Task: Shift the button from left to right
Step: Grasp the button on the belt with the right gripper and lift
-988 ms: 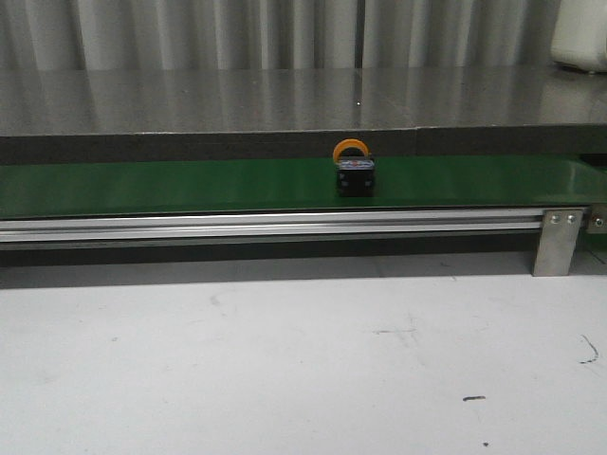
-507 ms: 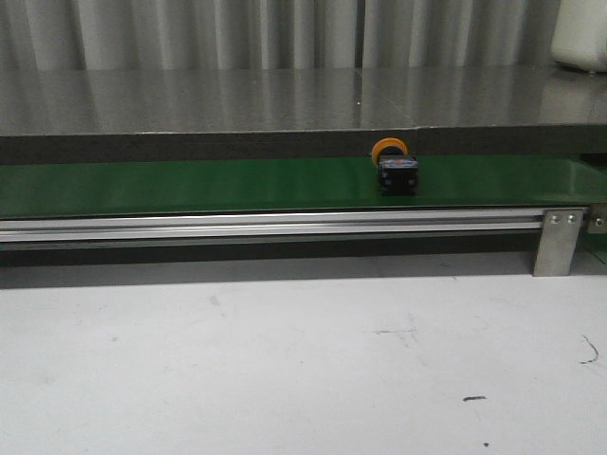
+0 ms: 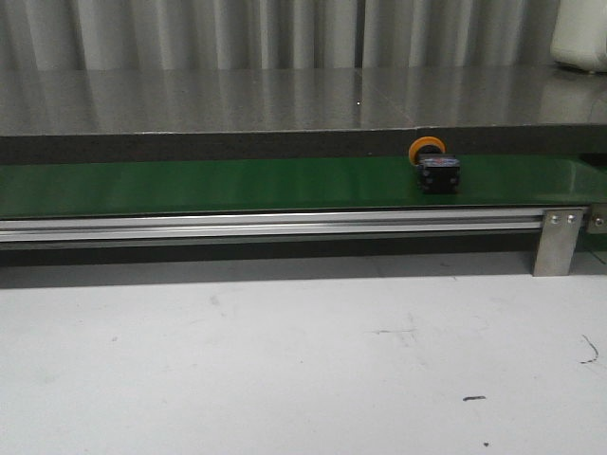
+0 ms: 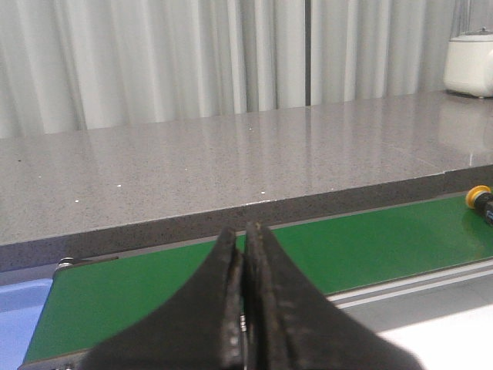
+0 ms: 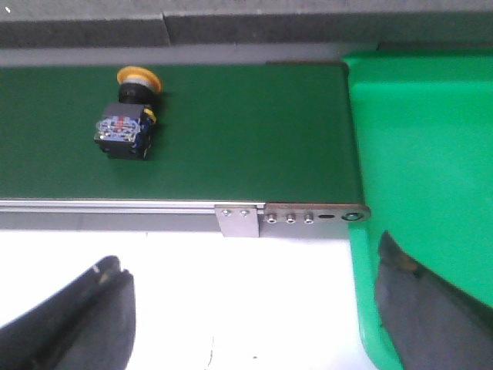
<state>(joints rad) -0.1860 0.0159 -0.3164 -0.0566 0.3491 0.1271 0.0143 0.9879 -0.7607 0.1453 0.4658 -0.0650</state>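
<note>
The button (image 3: 436,168), orange-yellow cap on a boxy black body, lies on its side on the green belt (image 3: 190,185), right of the middle. It also shows in the right wrist view (image 5: 127,123) and at the edge of the left wrist view (image 4: 481,200). My left gripper (image 4: 245,233) is shut and empty, hovering before the belt's left part, far from the button. My right gripper (image 5: 250,289) is open and empty, over the white table in front of the belt's right end. Neither gripper shows in the front view.
A bright green bin (image 5: 424,154) sits just past the belt's right end. An aluminium rail (image 3: 266,226) with a bracket (image 3: 557,239) runs along the belt's front. A grey counter (image 3: 285,100) lies behind. A blue tray edge (image 4: 19,316) lies by the belt's left end.
The button has travelled rightward along the belt, from near the middle to right of the middle. Nothing else has visibly moved.
</note>
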